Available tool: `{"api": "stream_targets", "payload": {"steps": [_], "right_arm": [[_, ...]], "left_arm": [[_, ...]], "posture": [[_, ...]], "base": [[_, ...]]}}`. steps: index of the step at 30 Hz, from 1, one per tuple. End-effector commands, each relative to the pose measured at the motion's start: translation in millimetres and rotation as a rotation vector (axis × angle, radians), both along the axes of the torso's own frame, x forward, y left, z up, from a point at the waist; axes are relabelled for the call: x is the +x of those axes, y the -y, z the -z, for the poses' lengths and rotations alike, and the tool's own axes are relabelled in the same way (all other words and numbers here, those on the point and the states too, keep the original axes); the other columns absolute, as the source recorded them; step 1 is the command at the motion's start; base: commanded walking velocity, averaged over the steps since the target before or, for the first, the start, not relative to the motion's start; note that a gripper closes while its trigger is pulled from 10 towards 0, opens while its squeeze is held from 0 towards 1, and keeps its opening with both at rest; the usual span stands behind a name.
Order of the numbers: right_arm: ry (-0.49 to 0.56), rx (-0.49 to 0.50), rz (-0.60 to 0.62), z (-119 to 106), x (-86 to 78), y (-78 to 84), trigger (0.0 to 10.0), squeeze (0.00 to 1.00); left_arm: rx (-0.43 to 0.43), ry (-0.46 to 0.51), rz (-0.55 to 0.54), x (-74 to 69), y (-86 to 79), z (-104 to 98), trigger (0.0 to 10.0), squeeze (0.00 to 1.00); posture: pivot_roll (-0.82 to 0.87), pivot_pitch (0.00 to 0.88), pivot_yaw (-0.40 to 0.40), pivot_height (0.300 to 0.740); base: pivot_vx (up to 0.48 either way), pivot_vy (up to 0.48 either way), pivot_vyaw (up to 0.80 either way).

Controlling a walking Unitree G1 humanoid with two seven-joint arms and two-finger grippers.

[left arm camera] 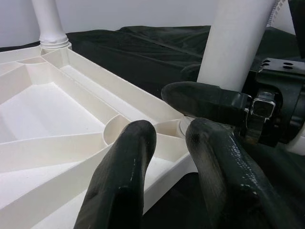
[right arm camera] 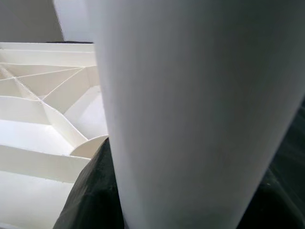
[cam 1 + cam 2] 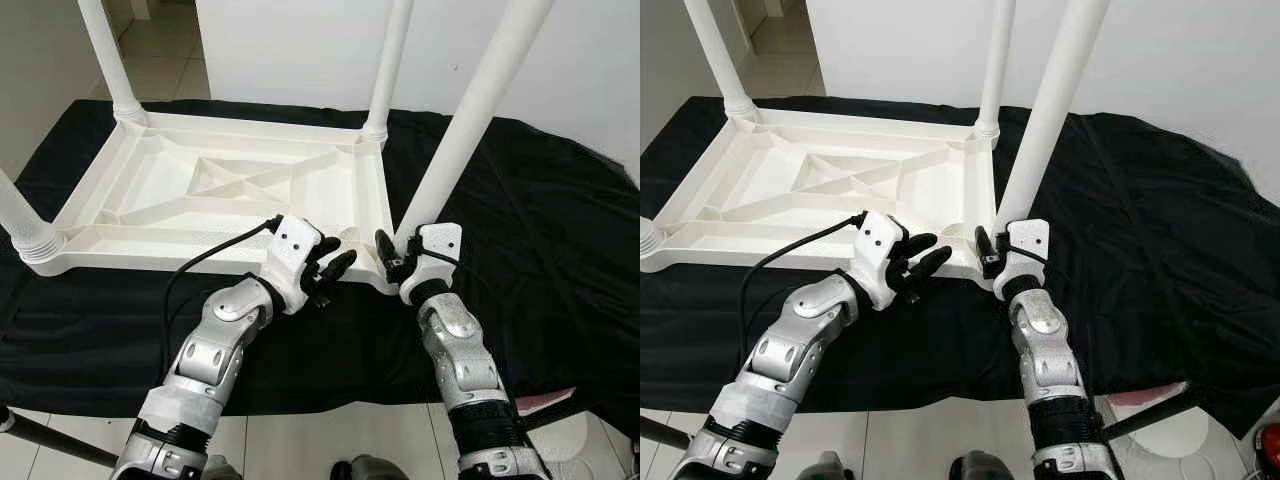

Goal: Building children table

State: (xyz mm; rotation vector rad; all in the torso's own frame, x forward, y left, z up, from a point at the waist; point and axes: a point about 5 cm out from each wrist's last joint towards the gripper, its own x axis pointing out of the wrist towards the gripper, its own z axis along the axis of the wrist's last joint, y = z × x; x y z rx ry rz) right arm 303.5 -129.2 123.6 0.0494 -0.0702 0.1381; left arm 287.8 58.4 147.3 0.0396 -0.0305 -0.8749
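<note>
The right end effector [image 3: 398,255] grips the base of the near-right leg [image 3: 470,115], which stands upright at the upturned tabletop's [image 3: 215,195] corner socket, while the open left end effector [image 3: 330,268] hovers just beside it.

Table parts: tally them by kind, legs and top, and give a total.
Table legs: 4 — far left, far right, near left, near right, at the right gripper.
Upside-down tabletop: 1
Total: 5

Upturned white tabletop [image 3: 240,195] on black cloth [image 3: 540,230], right pincer [image 3: 392,257] around near leg [image 3: 470,120].
</note>
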Motion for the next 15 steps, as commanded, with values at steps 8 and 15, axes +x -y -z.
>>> {"api": "stream_targets", "payload": {"steps": [8,15], "right_arm": [[-0.057,-0.017,0.033,4,-3.6,-2.5,10.0,1.0],[-0.044,-0.107,-0.082,2,-5.3,9.6,10.0,1.0]], "left_arm": [[-0.02,-0.005,-0.095,7.0,-8.5,-2,10.0,0.0],[0.0,-0.003,-0.073,3.0,-10.5,0,10.0,0.0]], "posture": [[0.02,0.013,-0.042,0.74],[0.02,0.03,-0.047,0.74]], "base": [[0.0,0.0,0.0],[0.0,0.0,0.0]]}}
